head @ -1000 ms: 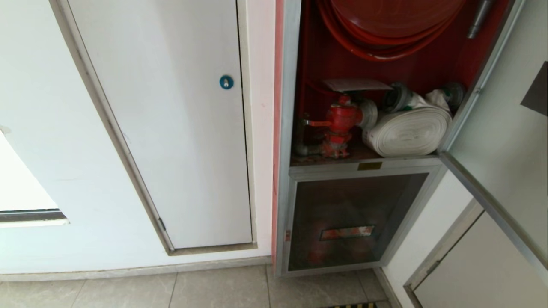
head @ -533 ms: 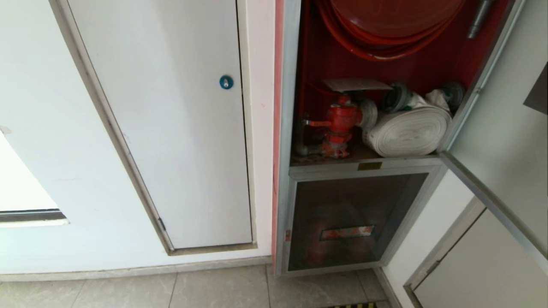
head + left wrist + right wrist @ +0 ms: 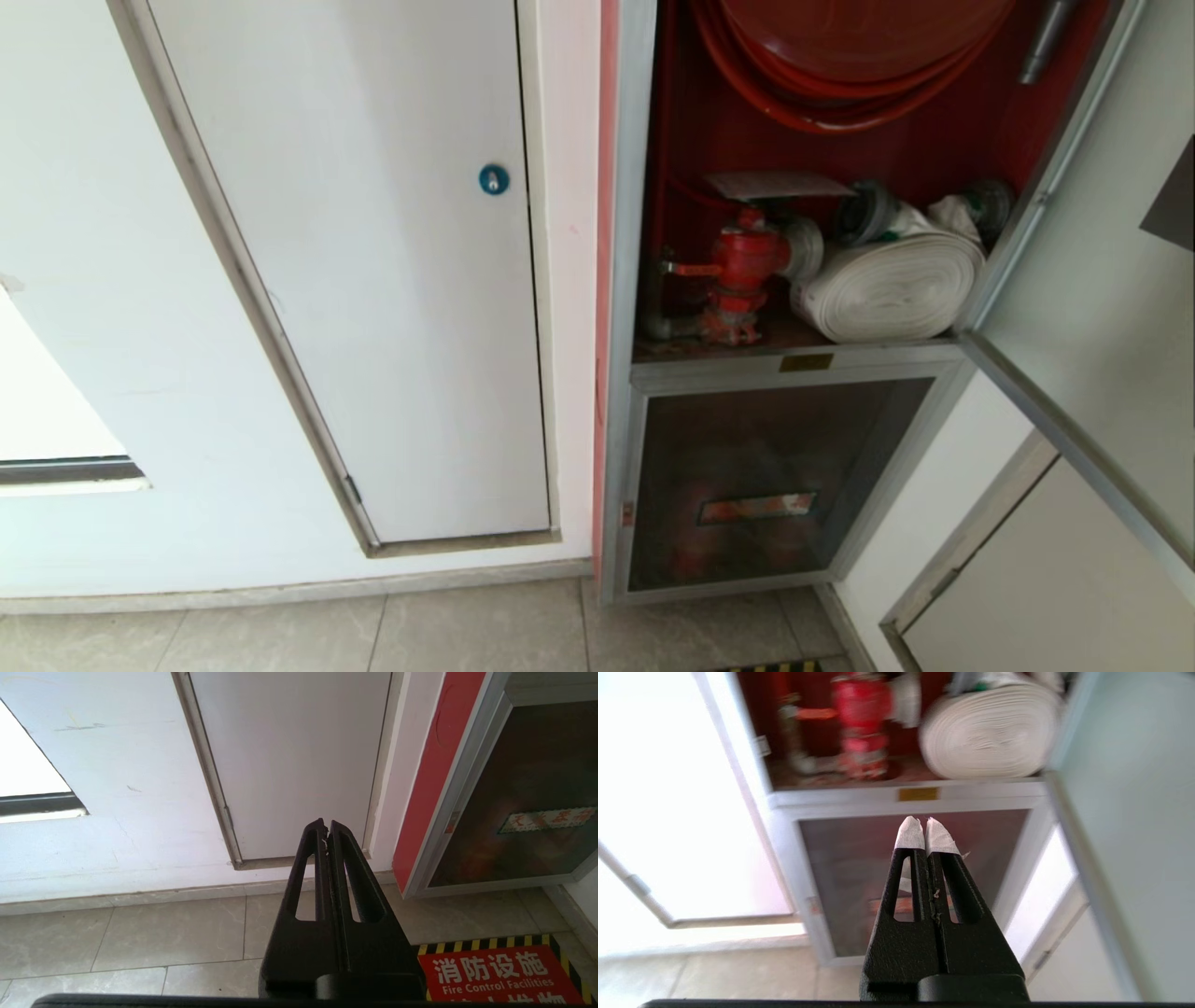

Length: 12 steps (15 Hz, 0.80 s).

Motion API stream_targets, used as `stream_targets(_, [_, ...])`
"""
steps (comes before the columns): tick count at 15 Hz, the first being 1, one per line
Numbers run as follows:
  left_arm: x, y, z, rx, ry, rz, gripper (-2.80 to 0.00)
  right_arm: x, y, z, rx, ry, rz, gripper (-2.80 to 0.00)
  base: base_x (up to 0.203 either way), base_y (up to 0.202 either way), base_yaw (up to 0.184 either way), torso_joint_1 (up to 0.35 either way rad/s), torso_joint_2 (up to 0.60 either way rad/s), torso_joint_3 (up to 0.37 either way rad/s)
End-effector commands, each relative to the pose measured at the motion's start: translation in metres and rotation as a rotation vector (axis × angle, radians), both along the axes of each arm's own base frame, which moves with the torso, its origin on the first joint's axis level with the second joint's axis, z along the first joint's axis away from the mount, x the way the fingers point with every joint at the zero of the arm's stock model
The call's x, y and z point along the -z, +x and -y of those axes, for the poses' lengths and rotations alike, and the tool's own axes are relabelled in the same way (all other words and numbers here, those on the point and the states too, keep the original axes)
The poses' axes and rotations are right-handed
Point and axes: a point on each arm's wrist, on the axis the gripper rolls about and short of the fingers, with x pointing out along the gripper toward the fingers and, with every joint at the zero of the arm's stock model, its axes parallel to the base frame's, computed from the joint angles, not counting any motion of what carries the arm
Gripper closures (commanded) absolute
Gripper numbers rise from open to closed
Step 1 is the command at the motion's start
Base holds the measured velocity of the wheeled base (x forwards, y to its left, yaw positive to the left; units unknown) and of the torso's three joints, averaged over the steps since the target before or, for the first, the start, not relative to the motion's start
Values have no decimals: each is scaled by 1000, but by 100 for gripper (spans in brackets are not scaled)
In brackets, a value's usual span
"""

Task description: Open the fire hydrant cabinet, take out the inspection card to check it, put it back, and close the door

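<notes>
Readable writing: a red floor sign (image 3: 502, 975) with a yellow-and-black hazard border reads "消防设施 / Fire Control Facilities"; it lies on the tiled floor (image 3: 140, 938) in front of the fire hydrant cabinet (image 3: 624, 280). The lower dark glass panel (image 3: 766, 481) carries a red strip label (image 3: 756, 507) whose characters are too worn to read. A small brass plate (image 3: 806, 362) on the crossbar above it is illegible.

The door (image 3: 1102, 308) stands swung open on the right, its lower frame edge jutting diagonally toward the camera across the right side of the head view. The upper compartment is open to the front. Inside it, the inspection card (image 3: 777, 185) lies flat above the red valve (image 3: 742, 271). The white rolled hose (image 3: 887, 285) sits just beside the valve on the right, and the red hose reel (image 3: 859, 56) hangs above.

To the left of the cabinet is a white panel door (image 3: 373, 261) with a blue round lock (image 3: 493, 179).

The right gripper (image 3: 924, 828), tips taped white and pressed together, holds nothing and points at the lower glass panel below the crossbar. The left gripper (image 3: 326, 828), fingers together and empty, points at the base of the white panel door.
</notes>
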Motion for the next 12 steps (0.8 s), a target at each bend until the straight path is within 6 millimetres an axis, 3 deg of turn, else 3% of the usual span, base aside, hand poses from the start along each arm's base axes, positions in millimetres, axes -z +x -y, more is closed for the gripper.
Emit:
stream_targets(1, [0,0,0,0,0,1,0,9,-33,-10,-64,-13,80,0,0,0,0,0,0,0])
stream_targets(7, [0,0,0,0,0,1,0,56,-73,-16,-103,-5,68,0,0,0,0,0,0,0])
stream_targets(12, [0,0,0,0,0,1,0,65,-84,-17,-148,-7,54,0,0,0,0,0,0,0])
